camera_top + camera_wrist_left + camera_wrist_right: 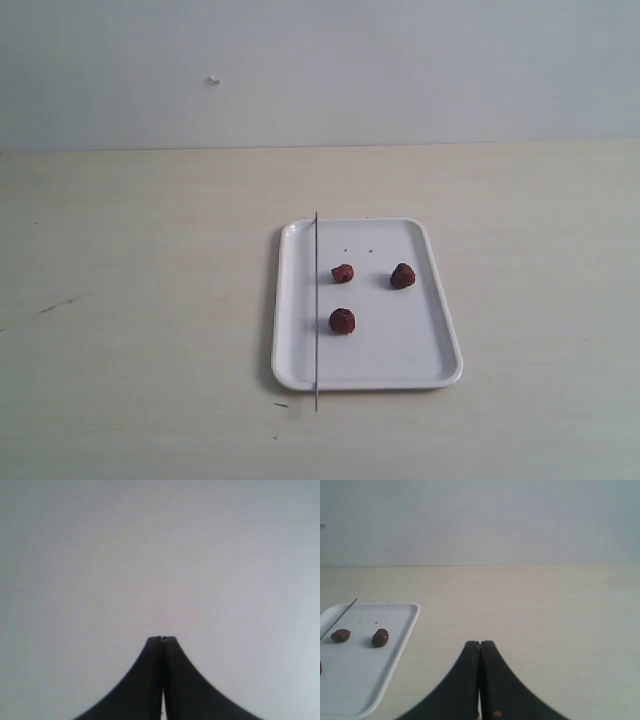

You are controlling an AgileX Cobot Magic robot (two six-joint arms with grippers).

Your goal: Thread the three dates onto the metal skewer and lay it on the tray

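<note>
The metal skewer (316, 310) is lying along the left side of the tray (425, 350), overhanging both ends. I'm judging it thin, stiff and slick, best pinched at an overhang. The three dates (343, 273) (402, 275) (342, 321) are sitting loose beside it, looking light and soft. My left gripper (163, 639) and right gripper (480, 643) are hanging pressed together, empty.

tray (435, 345): white | dates (342, 321): dark reddish-brown | skewer (316, 310): grey | table (140, 300): pale beige
</note>
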